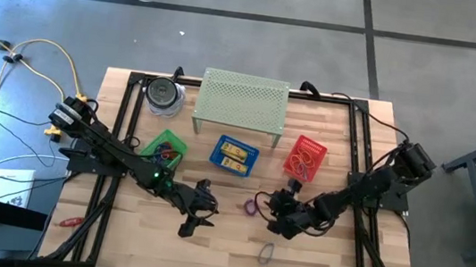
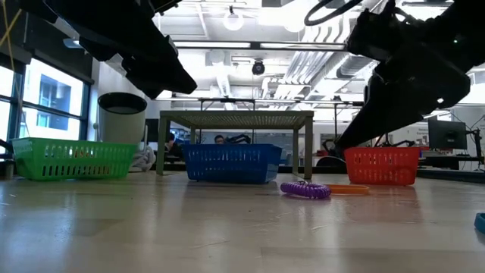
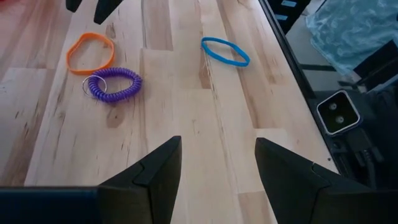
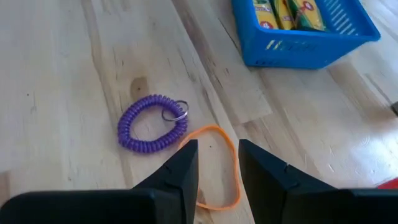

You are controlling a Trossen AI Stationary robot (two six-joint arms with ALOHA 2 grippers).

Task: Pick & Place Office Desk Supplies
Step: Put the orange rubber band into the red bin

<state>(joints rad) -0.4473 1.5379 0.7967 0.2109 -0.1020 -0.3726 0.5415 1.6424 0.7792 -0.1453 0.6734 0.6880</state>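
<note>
A: Where are the loose supplies sitting right now?

B: A purple coil (image 4: 151,124) with a small metal ring on it is lying on the bare counter (image 1: 235,241), and an orange band (image 4: 217,163) is lying just beside it. A blue band (image 3: 224,51) is lying farther off, toward the counter's front edge.

A: And the two arms?

B: The right claw (image 4: 217,167) is hovering low over the orange band, its two fingers standing a little apart with the band showing in the gap between them. It is gripping nothing. The left claw (image 3: 217,163) is hanging over bare wood to the left of the coil, its fingers half open and holding nothing either.

A: What is standing behind them?

B: Three baskets are sitting in a row: a green basket (image 1: 164,149) on the left with dark and red bits inside, a blue basket (image 1: 235,155) in the middle holding yellow packets (image 4: 293,12), and a red basket (image 1: 305,156) on the right with red loops in it. Behind the blue one a pale green perforated shelf (image 1: 242,103) is standing on its legs, and a round container (image 1: 163,94) is sitting beside it, to its left.
</note>
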